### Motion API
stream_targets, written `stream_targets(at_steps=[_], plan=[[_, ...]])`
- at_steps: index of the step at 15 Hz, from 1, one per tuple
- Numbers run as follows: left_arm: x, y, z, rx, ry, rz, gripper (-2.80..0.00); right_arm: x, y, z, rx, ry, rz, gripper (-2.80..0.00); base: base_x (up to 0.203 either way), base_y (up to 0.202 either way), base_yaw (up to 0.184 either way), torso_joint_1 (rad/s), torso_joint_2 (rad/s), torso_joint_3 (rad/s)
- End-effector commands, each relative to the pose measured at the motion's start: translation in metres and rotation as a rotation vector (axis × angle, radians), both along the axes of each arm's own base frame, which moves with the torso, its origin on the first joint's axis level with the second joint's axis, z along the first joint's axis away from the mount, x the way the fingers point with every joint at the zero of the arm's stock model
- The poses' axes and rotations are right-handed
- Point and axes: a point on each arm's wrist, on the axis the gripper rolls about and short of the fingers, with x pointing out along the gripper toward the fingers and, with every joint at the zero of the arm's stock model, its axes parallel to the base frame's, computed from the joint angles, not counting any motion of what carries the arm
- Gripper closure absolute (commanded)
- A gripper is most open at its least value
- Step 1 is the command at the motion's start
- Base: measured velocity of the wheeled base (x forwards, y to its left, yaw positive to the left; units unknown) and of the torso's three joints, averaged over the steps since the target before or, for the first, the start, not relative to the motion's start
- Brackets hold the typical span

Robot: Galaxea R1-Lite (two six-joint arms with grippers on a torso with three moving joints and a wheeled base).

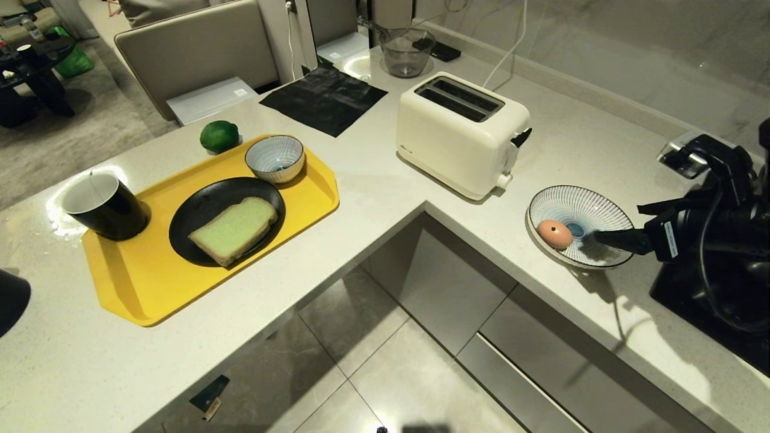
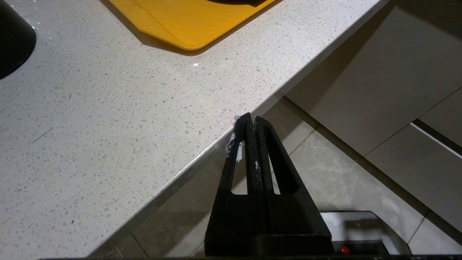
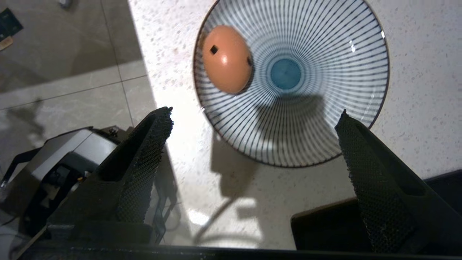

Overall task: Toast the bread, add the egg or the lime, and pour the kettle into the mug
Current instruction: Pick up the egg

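Right wrist view, egg [image 3: 226,59] in striped plate [image 3: 325,43], beyond spread fingers [image 3: 151,144].

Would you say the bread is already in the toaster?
No, the bread lies on the black plate, away from the toaster.

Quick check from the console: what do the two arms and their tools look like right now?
Both are matte black. The right tool has two long tapered fingers with knurled, dimpled inner pads; its arm carries black cables, a white label and a silver camera block. The left tool has slim hollow triangular fingers with white flecks on the inner edges.
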Motion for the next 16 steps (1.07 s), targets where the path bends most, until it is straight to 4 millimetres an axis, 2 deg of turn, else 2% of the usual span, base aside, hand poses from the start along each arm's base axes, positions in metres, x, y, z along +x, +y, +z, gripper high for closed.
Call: stream_targets(at_steps=[1, 8, 13, 16], plan=[[0.0, 0.0, 0.0, 0.0, 0.0, 0.001, 0.0, 0.019, -0.002, -0.006, -0.004, -0.027, -0.006, -2.8, 0.0, 0.0, 0.0, 0.0, 0.0, 0.0], [0.0, 0.0, 0.0, 0.0, 0.0, 0.001, 0.0, 0.036, 0.001, -0.022, -0.05, 0.001, 0.028, -2.8, 0.0, 0.0, 0.0, 0.0, 0.0, 0.0], [0.0, 0.0, 0.0, 0.0, 0.0, 0.001, 0.0, 0.066, 0.011, -0.036, -0.064, -0.047, 0.041, -2.8, 0.0, 0.0, 0.0, 0.0, 0.0, 0.0], [0.0, 0.0, 0.0, 0.0, -0.001, 0.001, 0.0, 0.075, 0.013, -0.042, -0.08, -0.039, 0.045, -2.8, 0.0, 0.0, 0.0, 0.0, 0.0, 0.0]])
